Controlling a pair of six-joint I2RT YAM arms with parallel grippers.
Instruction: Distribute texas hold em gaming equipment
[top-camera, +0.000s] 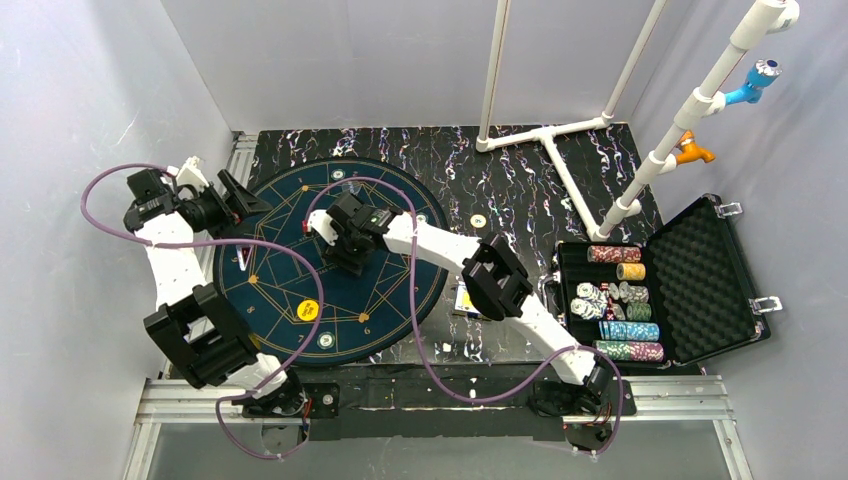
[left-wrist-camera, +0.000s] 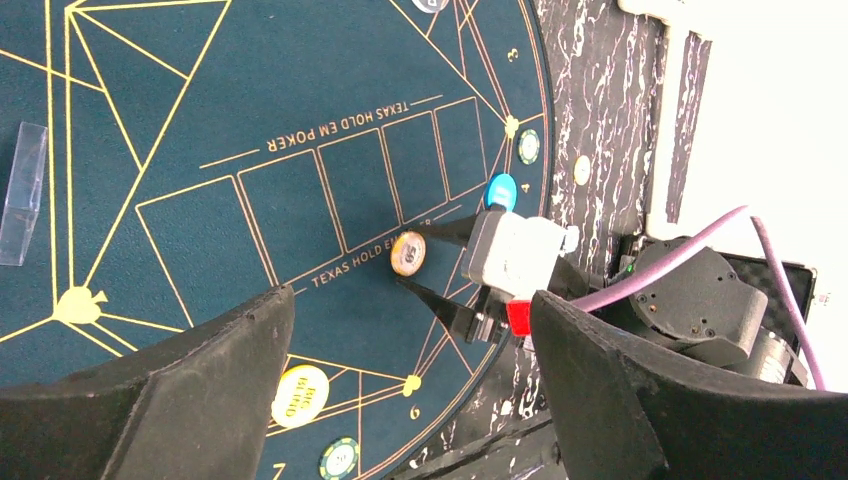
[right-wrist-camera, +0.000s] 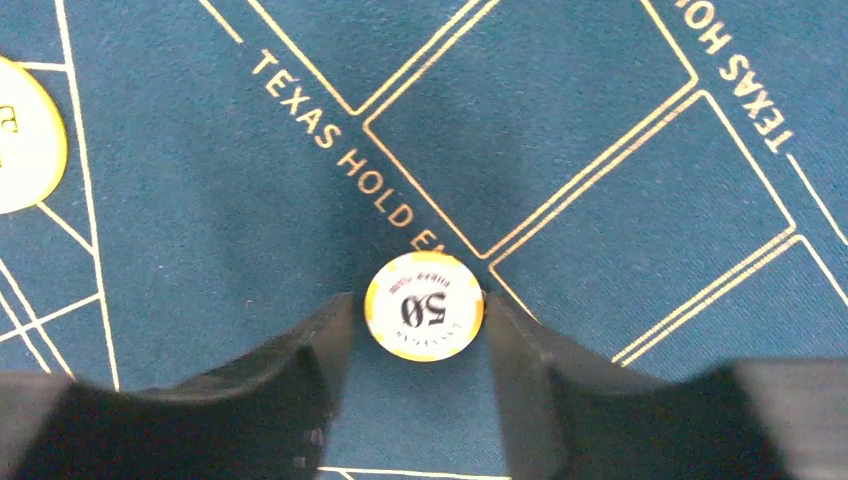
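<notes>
Yellow 50 chip (right-wrist-camera: 424, 305) lies flat on the blue mat (right-wrist-camera: 180, 260), dead between your right jaws, narrow and pinching its edges; left jaws wide, empty, farther off.

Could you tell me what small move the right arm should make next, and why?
Probably open the right gripper and lift clear. Its jaws pinch the yellow-edged 50 chip, which seems to lie flat on the blue poker mat beside the card boxes, so it looks placed.
</notes>
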